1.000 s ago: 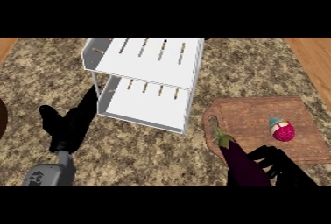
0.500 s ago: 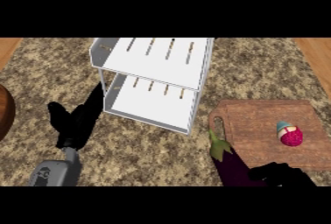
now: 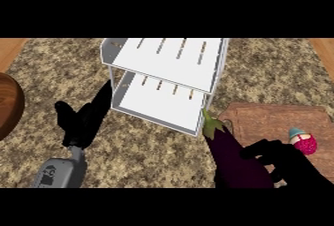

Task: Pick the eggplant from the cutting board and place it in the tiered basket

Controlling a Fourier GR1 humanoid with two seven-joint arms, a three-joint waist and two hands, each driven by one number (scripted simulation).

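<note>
curling round the eggplant (image 3: 233,154), the right hand (image 3: 287,165) shows at the near right of the view, its fingers (image 3: 257,150) and thumb wrapped on the dark purple body from the right side. the eggplant lies lengthwise, its green stem end pointing far and to the left, just beside the near right corner of the tiered basket (image 3: 215,66); its body sits over the left edge of the cutting board (image 3: 274,121), and whether it touches the board or is lifted off it cannot be told. the brown cutting board lies on the right of the speckled surface (image 3: 157,154), and a small pink and red thing with a pale blue top (image 3: 302,141) rests on it near its right edge, close to the right hand.

the tiered basket is white, with two slotted shelves one above the other in a thin frame, and stands at the far middle of the surface. neither shelf has anything on it.

the left hand (image 3: 83,121) is at the near left, fingers straight and apart, pointing far toward the basket's left side; it holds nothing, and its grey forearm (image 3: 60,172) comes in from the near edge. a round brown wooden thing (image 3: 8,106) shows partly at the left edge.
</note>
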